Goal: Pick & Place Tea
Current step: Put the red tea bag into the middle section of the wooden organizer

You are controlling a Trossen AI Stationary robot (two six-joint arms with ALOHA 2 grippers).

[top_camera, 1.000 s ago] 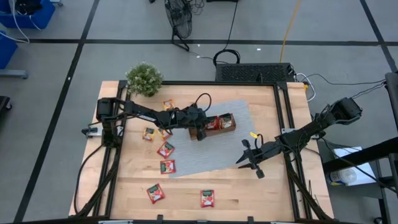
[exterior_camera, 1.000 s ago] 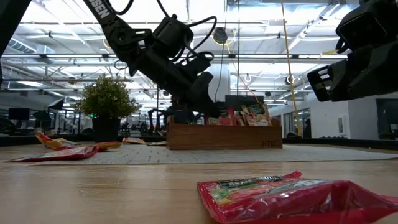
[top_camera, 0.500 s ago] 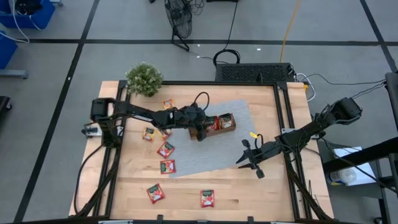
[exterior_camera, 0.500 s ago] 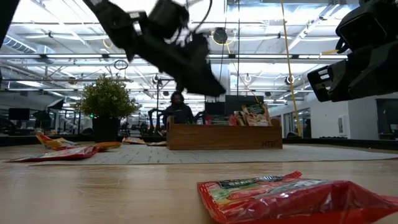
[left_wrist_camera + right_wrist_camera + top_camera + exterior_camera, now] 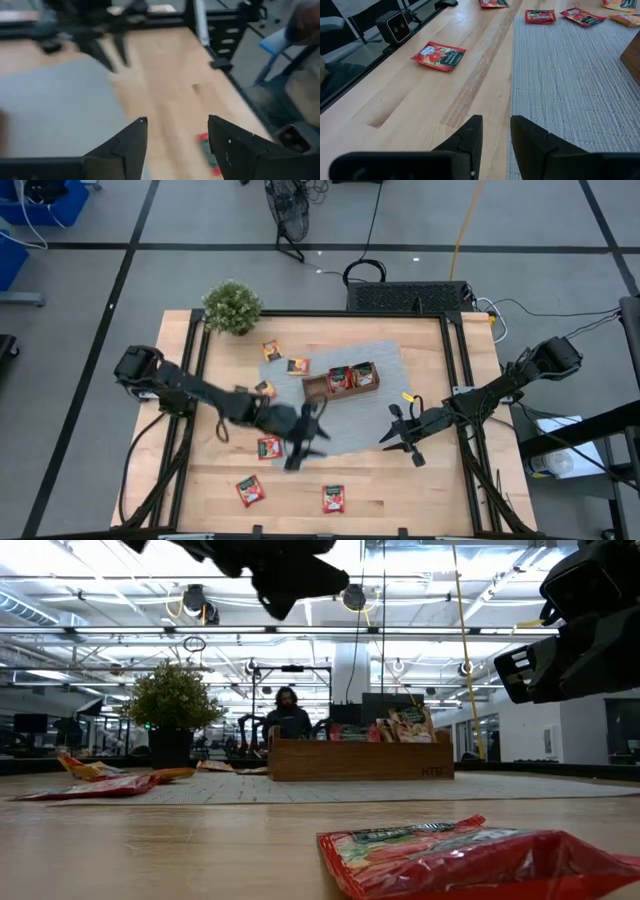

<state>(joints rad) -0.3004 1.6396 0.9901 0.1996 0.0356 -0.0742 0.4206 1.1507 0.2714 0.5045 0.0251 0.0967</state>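
I see a few sachets (image 5: 351,376) already in the tray (image 5: 312,387), well behind my left claw (image 5: 300,450), whose fingers stand apart and empty. Loose tea lies just beside it: one sachet (image 5: 269,447) beside, another (image 5: 333,498) ahead. My right claw (image 5: 397,436) waits, fingers slightly parted.

Both arms are matte black, built of slim jointed segments with bulkier cylindrical joints. Black cables loop along them. Each end effector, left (image 5: 303,442) and right (image 5: 400,435), carries two dark, angular, wedge-shaped fingers (image 5: 125,145).
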